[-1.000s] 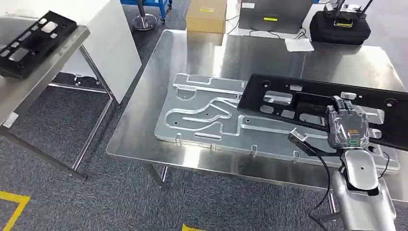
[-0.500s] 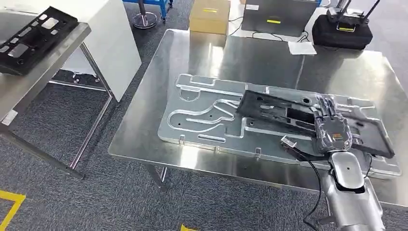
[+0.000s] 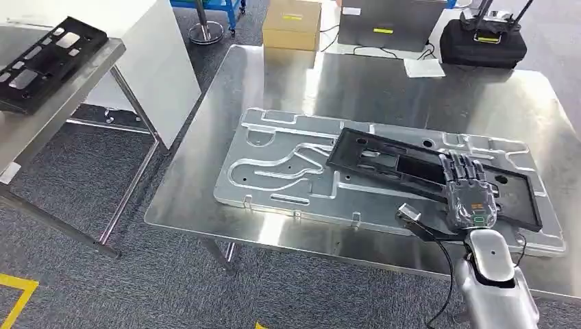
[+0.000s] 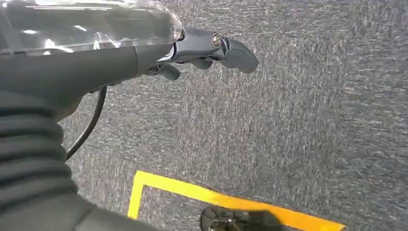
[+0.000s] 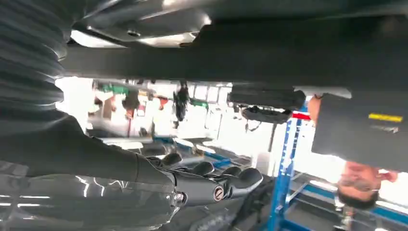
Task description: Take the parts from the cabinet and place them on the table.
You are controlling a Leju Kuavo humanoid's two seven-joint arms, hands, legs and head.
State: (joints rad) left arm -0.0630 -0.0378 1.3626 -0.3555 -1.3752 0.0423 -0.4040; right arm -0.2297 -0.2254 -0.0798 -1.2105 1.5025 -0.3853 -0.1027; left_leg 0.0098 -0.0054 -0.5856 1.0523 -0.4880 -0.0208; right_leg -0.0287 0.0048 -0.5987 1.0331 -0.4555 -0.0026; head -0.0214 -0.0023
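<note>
A long black frame part (image 3: 384, 161) lies across the grooved aluminium plate (image 3: 274, 164) on the steel table (image 3: 384, 89). My right hand (image 3: 469, 192) hovers over the part's near right edge, fingers stretched out. In the right wrist view a strip of bright background separates the fingers (image 5: 211, 185) from the black part (image 5: 288, 53), so they do not press on it. A second black frame part (image 3: 48, 62) rests on the grey cabinet shelf at far left. My left hand (image 4: 207, 48) hangs over the carpet and holds nothing.
At the table's far edge stand a cardboard box (image 3: 293, 24), a black bag (image 3: 483, 41) and a paper sheet (image 3: 425, 67). A white panel (image 3: 164, 62) leans between cabinet and table. Yellow tape (image 3: 17, 295) marks the floor. A person (image 5: 365, 183) is beyond the table.
The black part, tilted and raised in my right hand a second ago, has come down flat onto the aluminium plate. The hand sank with it and drew slightly toward the table's near edge.
</note>
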